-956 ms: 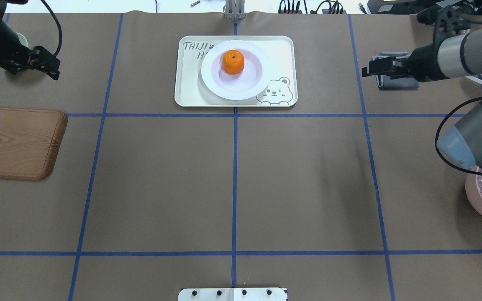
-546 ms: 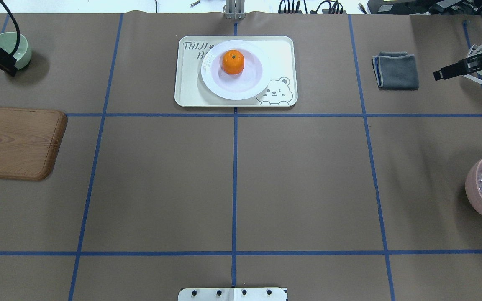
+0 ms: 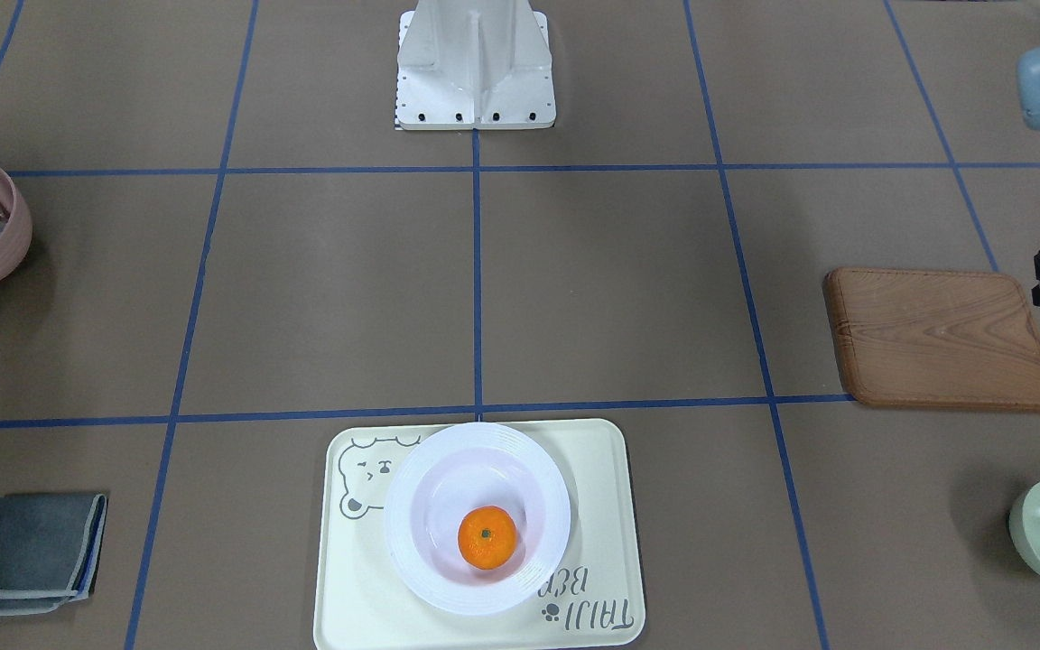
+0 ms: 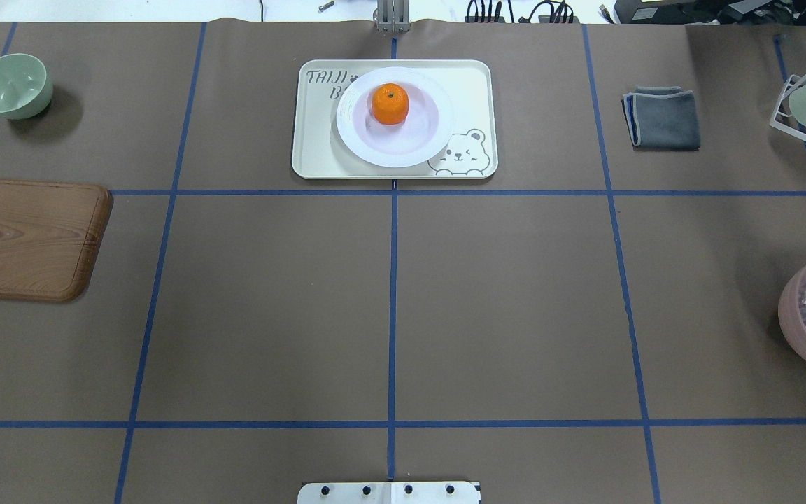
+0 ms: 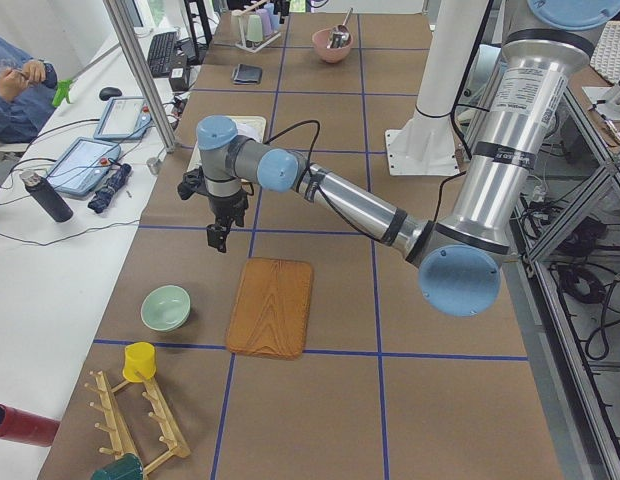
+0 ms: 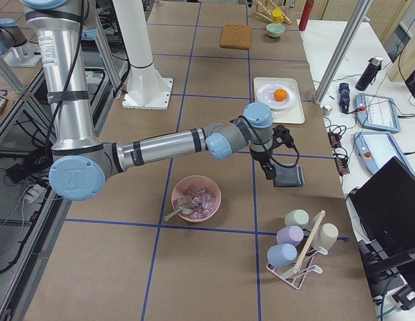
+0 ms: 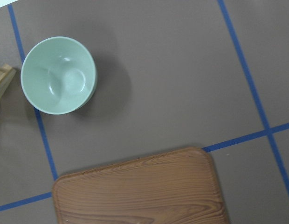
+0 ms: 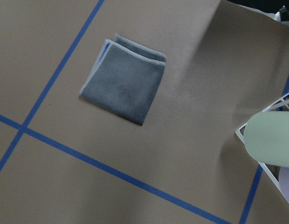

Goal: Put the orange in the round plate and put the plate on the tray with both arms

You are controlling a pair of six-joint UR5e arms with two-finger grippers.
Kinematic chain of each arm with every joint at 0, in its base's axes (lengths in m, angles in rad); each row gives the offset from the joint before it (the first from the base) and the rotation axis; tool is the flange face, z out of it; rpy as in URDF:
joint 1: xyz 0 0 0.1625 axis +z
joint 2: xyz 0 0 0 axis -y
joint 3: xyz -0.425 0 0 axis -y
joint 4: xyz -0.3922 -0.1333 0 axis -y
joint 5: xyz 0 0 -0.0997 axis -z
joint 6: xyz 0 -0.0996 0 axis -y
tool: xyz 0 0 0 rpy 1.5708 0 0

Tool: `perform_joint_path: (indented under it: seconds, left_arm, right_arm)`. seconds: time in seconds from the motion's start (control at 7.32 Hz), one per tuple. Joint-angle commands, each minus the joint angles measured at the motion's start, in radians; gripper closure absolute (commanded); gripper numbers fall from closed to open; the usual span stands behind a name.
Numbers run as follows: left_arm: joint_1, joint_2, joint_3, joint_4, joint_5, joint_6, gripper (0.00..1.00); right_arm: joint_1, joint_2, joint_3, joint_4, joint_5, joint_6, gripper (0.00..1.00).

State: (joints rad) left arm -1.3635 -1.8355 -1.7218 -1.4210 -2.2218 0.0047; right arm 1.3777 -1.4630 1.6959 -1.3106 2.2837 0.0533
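Both arms hanging wide, job looking done

The left gripper (image 5: 218,238) is hovering by the wooden board (image 5: 271,307) and the right gripper (image 6: 268,172) near the grey cloth (image 6: 289,176). Both are wide open, and nothing's visibly held. The orange (image 4: 390,103) is sitting in the round plate (image 4: 389,159) on the tray (image 4: 315,140), so best staying high and clear of it.

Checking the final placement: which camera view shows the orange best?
The front-facing view: the orange appears largest and sharp, inside the plate on the tray. The overhead view is nearly as clear; the right side view shows it small and far; the left side and wrist views miss it.
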Motion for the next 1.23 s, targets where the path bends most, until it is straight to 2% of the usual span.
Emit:
perform_joint_path:
  seconds: [0.0,0.82,1.09]
  left_arm:
    - [-0.042,0.009,0.05,0.01,-0.04,0.058,0.02]
    - [-0.069,0.051,0.091,0.016,-0.127,0.029,0.02]
    - [-0.069,0.071,0.091,0.014,-0.127,0.026,0.02]
  right_arm:
    - [0.02,-0.019,-0.001,-0.096,-0.007,-0.081,0.0]
    - [0.064,-0.011,0.002,-0.265,0.005,-0.176,0.0]
    - [0.063,-0.013,0.001,-0.266,0.005,-0.176,0.0]
